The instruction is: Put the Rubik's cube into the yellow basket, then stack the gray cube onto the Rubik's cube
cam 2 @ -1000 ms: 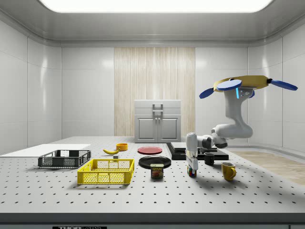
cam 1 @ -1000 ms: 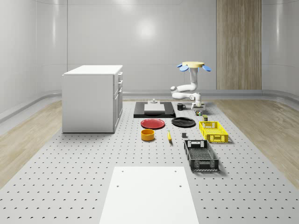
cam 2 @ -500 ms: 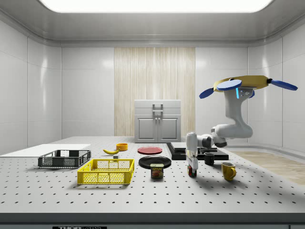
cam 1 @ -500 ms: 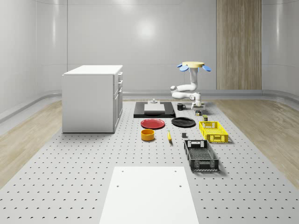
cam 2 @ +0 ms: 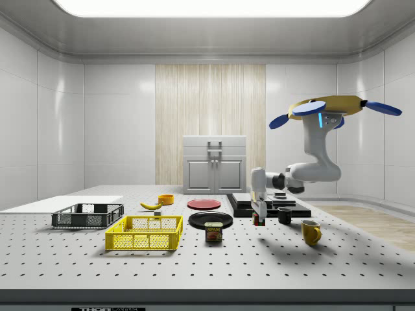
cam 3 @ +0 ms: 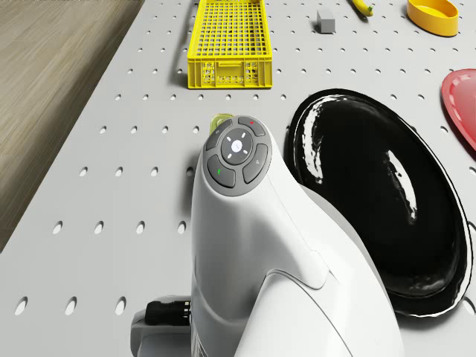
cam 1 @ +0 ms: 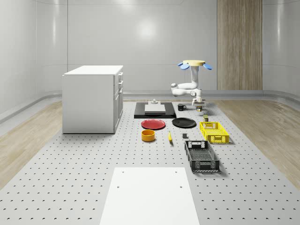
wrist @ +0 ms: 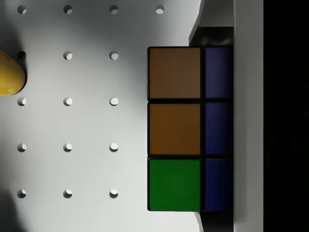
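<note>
White sheet: flat on the table at its near edge in the whole-scene view.
Black basket: next back, toward the table's right edge in that view.
Gray cube: small block on the table between the banana and the yellow basket, just beside the banana.
Orange bowl: near the banana, on the side toward the cabinet.
Yellow basket: rests on the table beyond the black basket, near the right edge in the whole-scene view.
Red plate and black plate: side by side past the bowl, apart from each other.
Tin can: upright on the table between the yellow basket and the gripper in the side view.
Rubik's cube: pinched in the gripper and held off the table; the wrist view shows its brown and green squares with table holes beneath.
Gripper: points down, fingers pressed onto the Rubik's cube, beyond the yellow basket and beside the black plate.
Yellow mug and dark mug: on the table near the gripper.
Drone: hovers high above the table's far right part in the whole-scene view, with the arm bent down.
Cabinet: stands on the table's far left side in the whole-scene view.
</note>
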You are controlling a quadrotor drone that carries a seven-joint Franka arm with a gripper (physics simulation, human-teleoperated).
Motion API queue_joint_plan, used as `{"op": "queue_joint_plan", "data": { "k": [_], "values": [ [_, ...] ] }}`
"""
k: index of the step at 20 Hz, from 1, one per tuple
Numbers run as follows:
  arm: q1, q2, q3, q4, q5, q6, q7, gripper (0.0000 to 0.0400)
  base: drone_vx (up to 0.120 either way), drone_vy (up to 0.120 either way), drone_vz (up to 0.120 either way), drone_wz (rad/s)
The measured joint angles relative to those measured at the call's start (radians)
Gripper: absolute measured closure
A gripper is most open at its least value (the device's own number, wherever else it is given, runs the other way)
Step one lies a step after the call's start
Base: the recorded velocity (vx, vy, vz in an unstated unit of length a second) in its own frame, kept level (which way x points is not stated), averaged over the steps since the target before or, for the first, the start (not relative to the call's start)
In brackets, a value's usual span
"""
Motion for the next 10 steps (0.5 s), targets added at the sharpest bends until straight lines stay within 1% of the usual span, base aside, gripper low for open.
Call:
{"op": "queue_joint_plan", "data": {
  "k": [5, 6, 10],
  "values": [
    [-0.006, -0.016, 0.023, -0.001, 0.026, 0.008, 0.006, 0.0075, 0.120, 0.000, 0.120, 0.000],
    [-0.007, -0.019, 0.025, -0.002, 0.030, 0.010, 0.007, 0.0075, 0.120, 0.000, 0.080, 0.000],
    [-0.010, -0.033, 0.032, -0.001, 0.040, 0.021, 0.010, 0.0075, 0.120, 0.000, 0.000, 0.000]
  ]
}}
